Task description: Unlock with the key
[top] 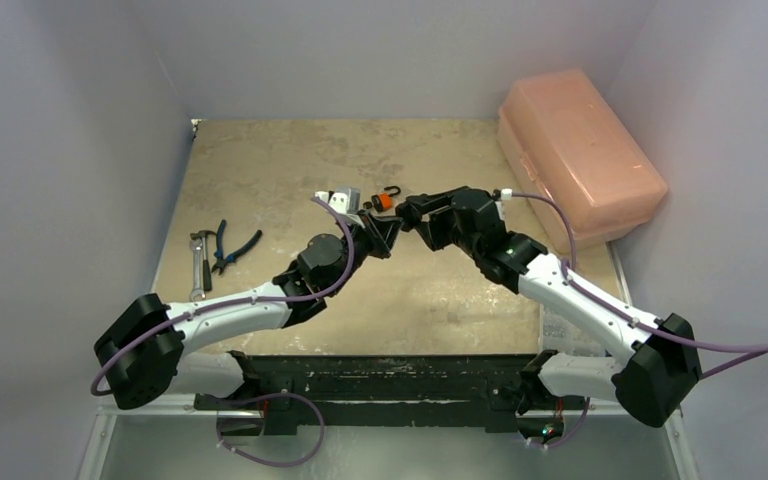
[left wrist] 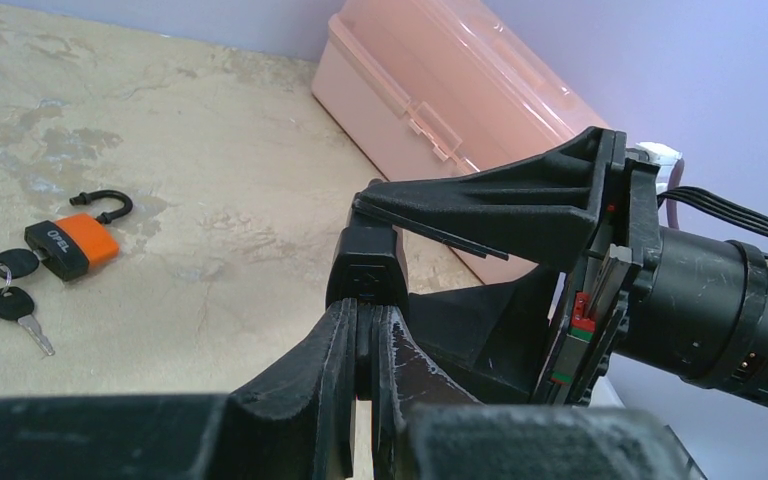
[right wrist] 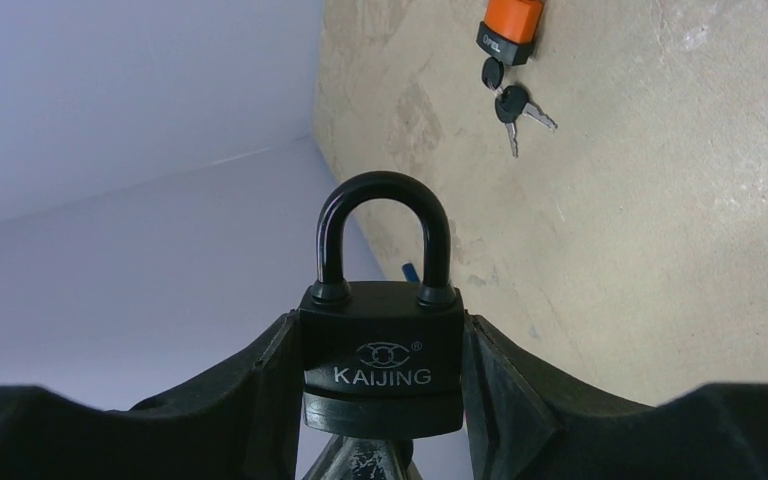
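My right gripper point(right wrist: 380, 335) is shut on a black KAIJING padlock point(right wrist: 381, 355), gripping its two sides. The padlock's shackle point(right wrist: 384, 190) is seated in both holes. My left gripper point(left wrist: 368, 318) is shut on a thin black key head point(left wrist: 364, 345), held against the underside of the padlock point(left wrist: 365, 272). The key's blade is hidden. In the top view the left gripper point(top: 385, 233) and the right gripper point(top: 408, 213) meet tip to tip above the middle of the table.
An orange padlock point(left wrist: 75, 243) with its shackle swung open lies on the table with a ring of keys point(left wrist: 5, 290); it also shows in the top view point(top: 384, 201). A pink plastic box point(top: 580, 150) stands at the back right. Blue-handled pliers point(top: 230, 245) and a wrench point(top: 198, 265) lie at the left.
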Motion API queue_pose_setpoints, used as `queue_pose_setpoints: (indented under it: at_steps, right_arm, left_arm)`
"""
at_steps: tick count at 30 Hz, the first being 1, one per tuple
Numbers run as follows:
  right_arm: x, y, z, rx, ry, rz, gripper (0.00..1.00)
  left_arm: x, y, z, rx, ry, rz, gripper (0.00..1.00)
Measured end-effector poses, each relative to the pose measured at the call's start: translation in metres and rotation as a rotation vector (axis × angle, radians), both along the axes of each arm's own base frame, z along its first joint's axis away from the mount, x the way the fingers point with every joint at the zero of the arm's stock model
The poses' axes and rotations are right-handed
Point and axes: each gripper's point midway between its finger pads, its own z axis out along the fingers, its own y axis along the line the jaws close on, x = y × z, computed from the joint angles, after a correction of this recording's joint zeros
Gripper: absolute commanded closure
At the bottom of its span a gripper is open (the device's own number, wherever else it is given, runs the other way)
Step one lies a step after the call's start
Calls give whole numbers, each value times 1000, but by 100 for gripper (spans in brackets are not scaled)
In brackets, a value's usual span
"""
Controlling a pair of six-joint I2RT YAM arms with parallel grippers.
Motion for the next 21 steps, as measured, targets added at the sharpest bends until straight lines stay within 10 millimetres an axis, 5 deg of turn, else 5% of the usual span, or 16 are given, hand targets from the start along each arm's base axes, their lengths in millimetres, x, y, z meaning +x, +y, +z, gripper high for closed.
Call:
queue_pose_setpoints:
  at_steps: [3, 5, 21]
  right_arm:
    - [-2, 1, 0, -3, 2, 3, 100]
    - [-6, 2, 0, -7, 2, 13, 100]
    - [-41, 0, 20, -64, -12, 90, 100]
  left_arm:
    - [-2, 1, -1, 9, 6, -8, 54]
    - [-6, 0, 1, 12, 9, -33, 42]
    - [-48, 21, 17, 143, -3, -179, 45]
